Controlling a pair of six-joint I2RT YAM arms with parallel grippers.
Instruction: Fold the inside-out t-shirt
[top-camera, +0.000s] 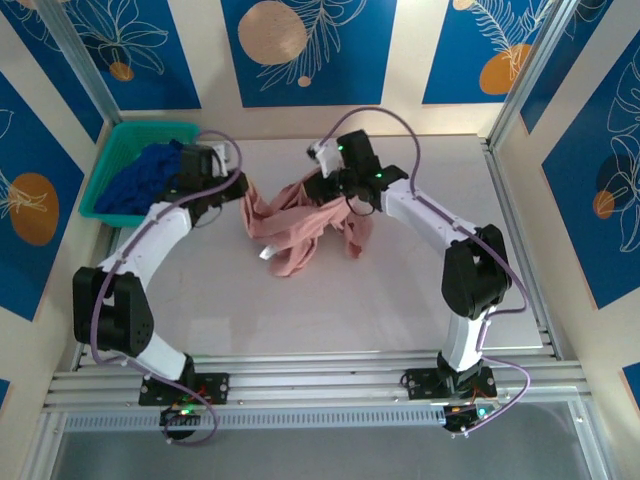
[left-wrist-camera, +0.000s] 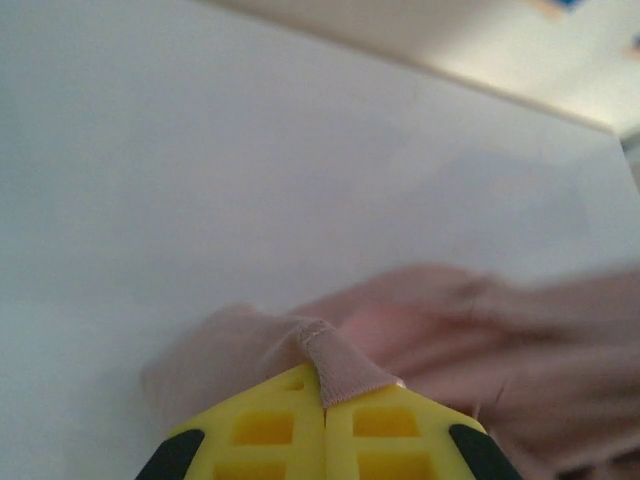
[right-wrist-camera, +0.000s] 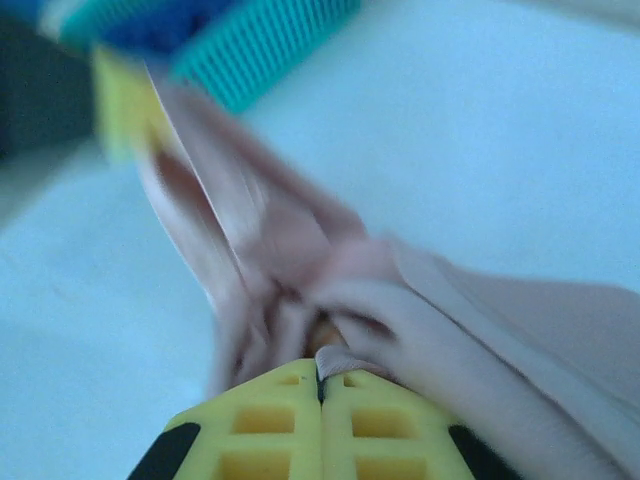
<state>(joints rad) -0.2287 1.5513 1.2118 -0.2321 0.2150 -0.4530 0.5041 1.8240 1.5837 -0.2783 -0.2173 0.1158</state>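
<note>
left claw (left-wrist-camera: 325, 390) clamped on pink t-shirt (top-camera: 300, 228), right claw (right-wrist-camera: 320, 378) too

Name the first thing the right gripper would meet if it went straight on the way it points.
The inside-out t-shirt: the right gripper is shut on it, with bunched pink folds directly ahead. Beyond them, likely the left gripper and teal basket, though depth is unclear.

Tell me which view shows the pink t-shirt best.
Top external: the whole t-shirt shows, bunched and strung between the left tool and the right tool. Left wrist shows its stitched edge pinched in that tool, plus blurred folds. Right wrist shows blurred fabric clamped close up.
</note>
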